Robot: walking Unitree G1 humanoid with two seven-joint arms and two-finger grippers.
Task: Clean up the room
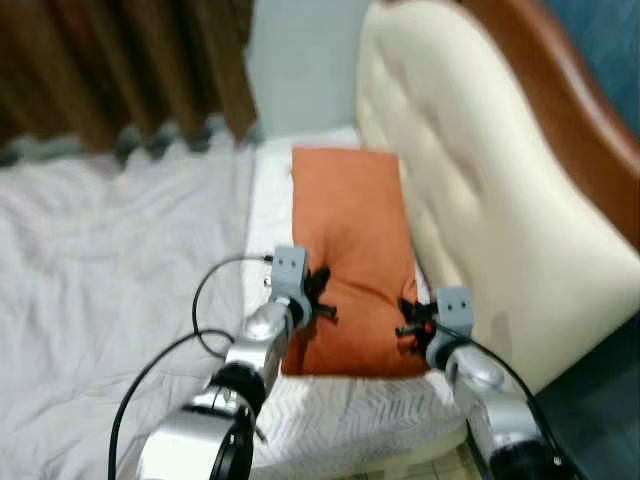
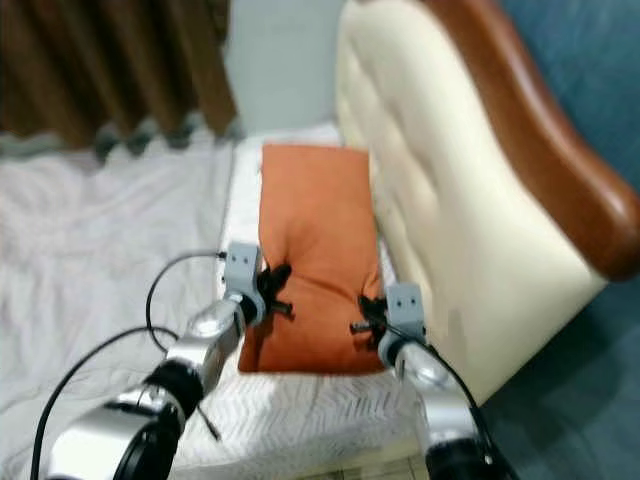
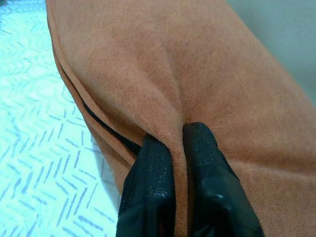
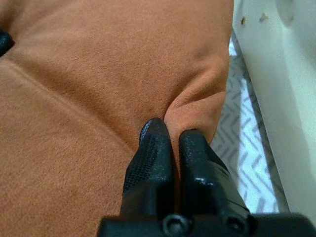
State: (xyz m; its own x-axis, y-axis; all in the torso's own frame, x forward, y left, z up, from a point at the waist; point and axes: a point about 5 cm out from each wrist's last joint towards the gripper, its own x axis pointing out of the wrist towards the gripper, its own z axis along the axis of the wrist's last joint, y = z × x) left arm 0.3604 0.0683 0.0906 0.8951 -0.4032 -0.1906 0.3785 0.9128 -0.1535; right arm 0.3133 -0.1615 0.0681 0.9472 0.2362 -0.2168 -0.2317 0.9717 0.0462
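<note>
My left gripper (image 1: 318,290) is clamped on a pinched fold at the left edge of the orange pillow (image 1: 352,240), its black fingers (image 3: 150,182) pressed together with fabric between them. My right gripper (image 1: 410,318) is clamped the same way on a fold at the pillow's right edge, near the cream headboard (image 1: 470,180). The pillow lies lengthwise at the head of the bed (image 1: 120,260), on a white chevron-patterned mattress (image 1: 340,410) and just beside the headboard. Rumpled pale sheets spread to my left, and brown curtains (image 1: 120,60) hang beyond them.
</note>
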